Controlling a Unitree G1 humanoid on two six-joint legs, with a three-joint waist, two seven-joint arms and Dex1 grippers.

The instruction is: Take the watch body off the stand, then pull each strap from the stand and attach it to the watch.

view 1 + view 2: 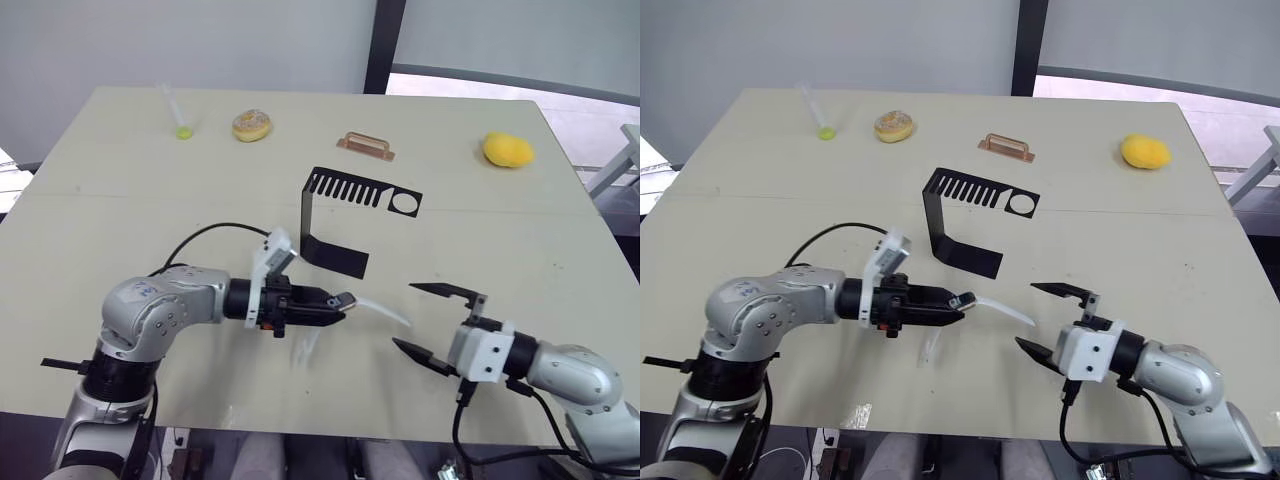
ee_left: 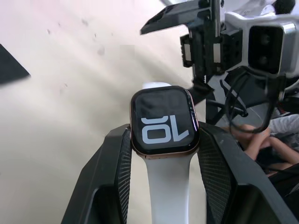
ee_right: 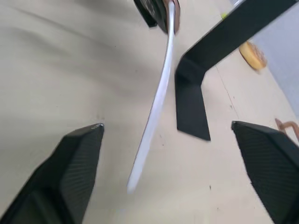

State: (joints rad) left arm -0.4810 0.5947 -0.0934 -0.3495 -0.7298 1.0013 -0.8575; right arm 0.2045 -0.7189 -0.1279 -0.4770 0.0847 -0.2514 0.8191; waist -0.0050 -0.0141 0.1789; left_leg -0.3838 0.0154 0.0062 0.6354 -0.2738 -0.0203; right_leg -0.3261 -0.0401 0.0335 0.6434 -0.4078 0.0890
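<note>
From the head views, the pale beige bench (image 1: 560, 250) has wide bare room around both arms, its near edge just below them; the black C-shaped slotted metal stand (image 1: 345, 215) sits mid-bench, stripped of watch and straps. The left gripper (image 1: 340, 302) clamps the small black rounded-square watch body (image 1: 345, 299), and a slim white rubbery strap (image 1: 385, 311) juts from it toward the right gripper (image 1: 440, 322), whose jaws gape wide and empty. The left wrist view shows the watch face, white digits reading "10", with white band running back between the fingers (image 2: 117, 177). The right wrist view shows the strap's long axis slanting toward that camera, its free tip hanging above the bench.
</note>
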